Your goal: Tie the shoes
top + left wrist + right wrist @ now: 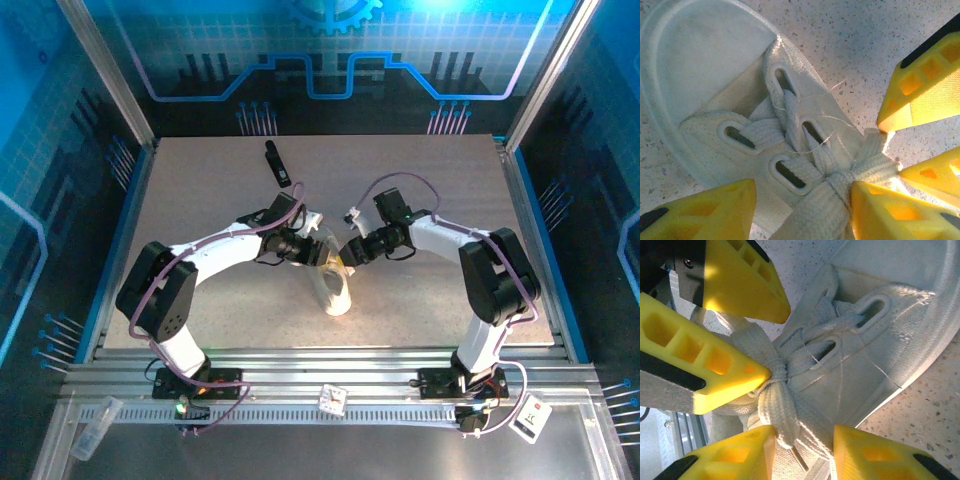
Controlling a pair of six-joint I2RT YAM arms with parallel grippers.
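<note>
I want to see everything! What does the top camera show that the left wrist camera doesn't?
Top camera: the white left arm and white right arm, and a small black bar-shaped object on the far part of the pale speckled table. Left wrist camera: close up, the oval lace holes in the small white canvas sneaker and the knot in its flat off-white laces. Both: the sneaker and the table.

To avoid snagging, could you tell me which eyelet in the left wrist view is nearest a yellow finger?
The lowest eyelet, beside the tip of the bottom-left finger; the other three sit higher.
</note>
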